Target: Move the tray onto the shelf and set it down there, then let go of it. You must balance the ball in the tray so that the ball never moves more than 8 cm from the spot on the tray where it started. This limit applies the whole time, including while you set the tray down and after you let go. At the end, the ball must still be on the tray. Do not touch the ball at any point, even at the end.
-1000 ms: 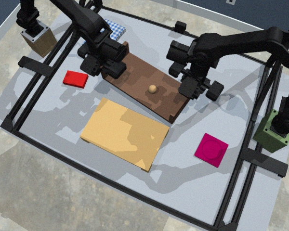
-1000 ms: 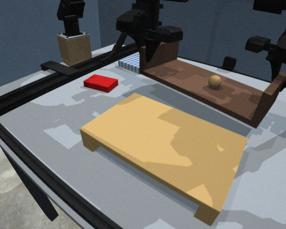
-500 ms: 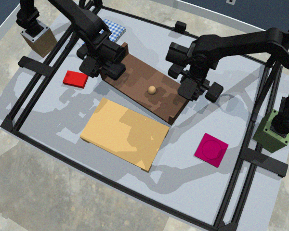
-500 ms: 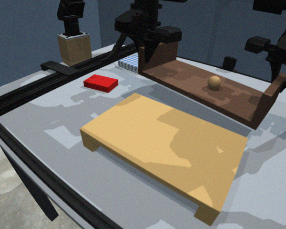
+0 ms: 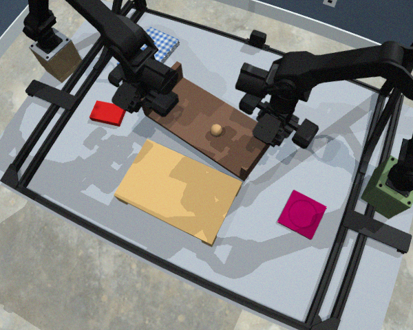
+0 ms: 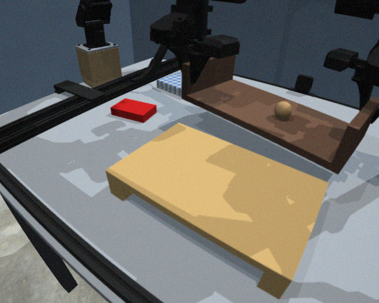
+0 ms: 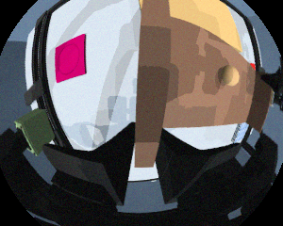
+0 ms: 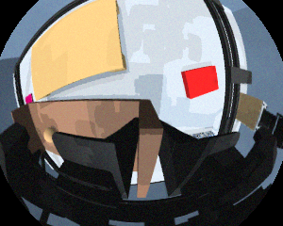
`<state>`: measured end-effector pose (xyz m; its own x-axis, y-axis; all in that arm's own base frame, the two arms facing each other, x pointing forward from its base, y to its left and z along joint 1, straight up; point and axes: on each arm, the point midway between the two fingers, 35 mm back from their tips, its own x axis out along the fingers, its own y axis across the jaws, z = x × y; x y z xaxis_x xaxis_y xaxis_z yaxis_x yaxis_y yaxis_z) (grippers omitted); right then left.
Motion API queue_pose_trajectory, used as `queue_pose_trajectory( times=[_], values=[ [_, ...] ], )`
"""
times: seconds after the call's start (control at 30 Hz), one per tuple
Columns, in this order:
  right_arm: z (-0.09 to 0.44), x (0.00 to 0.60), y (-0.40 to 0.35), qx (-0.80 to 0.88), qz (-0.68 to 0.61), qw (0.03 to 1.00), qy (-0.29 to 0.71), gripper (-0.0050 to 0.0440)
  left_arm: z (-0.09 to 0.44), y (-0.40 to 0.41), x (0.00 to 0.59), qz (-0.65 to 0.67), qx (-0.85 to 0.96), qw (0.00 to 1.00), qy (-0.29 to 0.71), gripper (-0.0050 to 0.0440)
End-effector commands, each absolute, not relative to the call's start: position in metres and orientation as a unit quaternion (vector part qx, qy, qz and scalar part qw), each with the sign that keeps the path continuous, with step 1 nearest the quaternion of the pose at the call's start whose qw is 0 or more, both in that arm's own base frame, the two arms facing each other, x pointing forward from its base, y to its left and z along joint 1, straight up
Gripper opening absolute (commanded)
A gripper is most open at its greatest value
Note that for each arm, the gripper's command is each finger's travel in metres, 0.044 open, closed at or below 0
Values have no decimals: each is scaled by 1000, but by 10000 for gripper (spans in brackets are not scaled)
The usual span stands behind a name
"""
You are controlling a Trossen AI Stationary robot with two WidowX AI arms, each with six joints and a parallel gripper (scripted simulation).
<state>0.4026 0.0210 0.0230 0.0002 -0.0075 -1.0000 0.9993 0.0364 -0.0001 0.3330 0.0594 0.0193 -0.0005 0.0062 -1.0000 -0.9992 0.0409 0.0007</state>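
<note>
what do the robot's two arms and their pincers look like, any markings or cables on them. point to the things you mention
Both arms are matte black, with chunky boxy joints. The left pincer (image 5: pixel 270 136) (image 7: pixel 142 126) and the right pincer (image 5: pixel 142 101) (image 8: pixel 145 121) match: black, angular, tapering fingers. No coloured markings show, and I can't make out any cables.
</note>
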Motion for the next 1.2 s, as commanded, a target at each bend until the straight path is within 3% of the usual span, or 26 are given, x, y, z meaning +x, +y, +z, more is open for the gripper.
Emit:
queue_pose_trajectory(
  times=[0.0, 1.17],
  values=[
    [25, 403, 20, 486, -495, 515, 503, 20, 20, 61, 333, 496, -484, 515, 505, 20],
    [25, 406, 7, 488, -493, 512, 506, 20, 20, 73, 331, 492, -487, 512, 508, 20]
  ],
)
